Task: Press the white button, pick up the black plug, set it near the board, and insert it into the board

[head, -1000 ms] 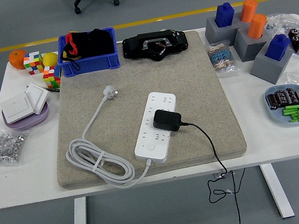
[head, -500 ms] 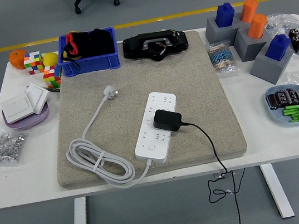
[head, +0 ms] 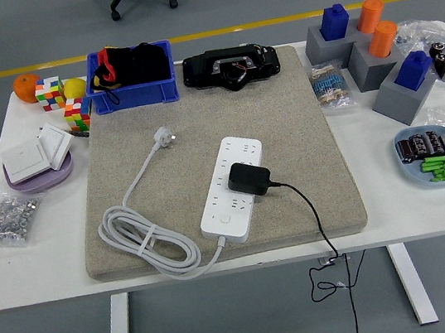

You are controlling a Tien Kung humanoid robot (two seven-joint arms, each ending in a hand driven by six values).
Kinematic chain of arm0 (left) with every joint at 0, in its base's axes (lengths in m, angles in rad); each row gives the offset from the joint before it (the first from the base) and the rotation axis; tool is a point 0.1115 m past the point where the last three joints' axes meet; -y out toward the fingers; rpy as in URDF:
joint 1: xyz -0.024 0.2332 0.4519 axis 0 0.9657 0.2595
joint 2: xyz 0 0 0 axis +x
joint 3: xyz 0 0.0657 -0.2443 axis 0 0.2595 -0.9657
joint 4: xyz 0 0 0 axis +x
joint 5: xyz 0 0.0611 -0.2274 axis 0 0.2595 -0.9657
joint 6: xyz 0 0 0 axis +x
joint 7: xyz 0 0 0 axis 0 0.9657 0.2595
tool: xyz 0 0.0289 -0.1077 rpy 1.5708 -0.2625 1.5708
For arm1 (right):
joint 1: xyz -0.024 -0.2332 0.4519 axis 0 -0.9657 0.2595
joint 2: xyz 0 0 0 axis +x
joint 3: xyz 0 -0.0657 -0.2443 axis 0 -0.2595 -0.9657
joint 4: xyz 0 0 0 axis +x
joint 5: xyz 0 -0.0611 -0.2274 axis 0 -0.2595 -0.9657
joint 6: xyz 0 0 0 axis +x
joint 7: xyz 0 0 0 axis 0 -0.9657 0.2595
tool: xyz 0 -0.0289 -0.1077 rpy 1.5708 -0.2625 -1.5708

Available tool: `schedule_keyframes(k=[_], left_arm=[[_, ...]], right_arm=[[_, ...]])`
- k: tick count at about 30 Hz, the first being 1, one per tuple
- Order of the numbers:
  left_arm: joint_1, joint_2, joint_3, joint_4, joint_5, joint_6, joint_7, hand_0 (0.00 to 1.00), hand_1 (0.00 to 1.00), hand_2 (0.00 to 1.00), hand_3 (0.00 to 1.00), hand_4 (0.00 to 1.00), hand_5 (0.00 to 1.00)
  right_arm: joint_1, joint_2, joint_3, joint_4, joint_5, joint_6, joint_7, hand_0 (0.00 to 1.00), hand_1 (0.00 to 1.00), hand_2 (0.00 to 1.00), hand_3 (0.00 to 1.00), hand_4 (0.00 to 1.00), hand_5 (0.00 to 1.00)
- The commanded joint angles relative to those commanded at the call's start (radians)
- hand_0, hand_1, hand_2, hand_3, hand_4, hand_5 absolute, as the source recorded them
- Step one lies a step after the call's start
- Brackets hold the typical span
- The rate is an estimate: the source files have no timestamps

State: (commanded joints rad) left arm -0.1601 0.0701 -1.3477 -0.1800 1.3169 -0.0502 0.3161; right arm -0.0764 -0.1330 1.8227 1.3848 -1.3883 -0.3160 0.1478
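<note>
A white power strip lies on a tan felt mat in the middle of the white desk, angled toward the near edge, with its small round button at the near end. A black plug, a rounded block, sits on top of the strip at its right side, and its black cable runs over the mat and off the desk's near edge. The strip's own white cord coils on the mat's near left part. Toward the far left corner, a blue bin holds black and red items. Near the right edge, a pale blue dish holds dark batteries and green pieces. At the left edge, a lilac tray carries 2 white switch plates. No writing can be read. Neither hand of the robot is in the picture, so whether they are released or clenched cannot be told.
</note>
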Motion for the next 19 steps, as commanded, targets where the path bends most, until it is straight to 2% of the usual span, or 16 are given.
schedule_keyframes(k=[19], left_arm=[[-0.002, 0.001, 0.001, 0.0, 0.002, 0.0, 0.001, 0.707, 0.662, 0.586, 0.675, 0.651, 0.254]], right_arm=[[0.001, -0.001, -0.003, 0.0, -0.029, 0.006, 0.001, 0.864, 0.821, 0.808, 0.78, 0.897, 0.467]])
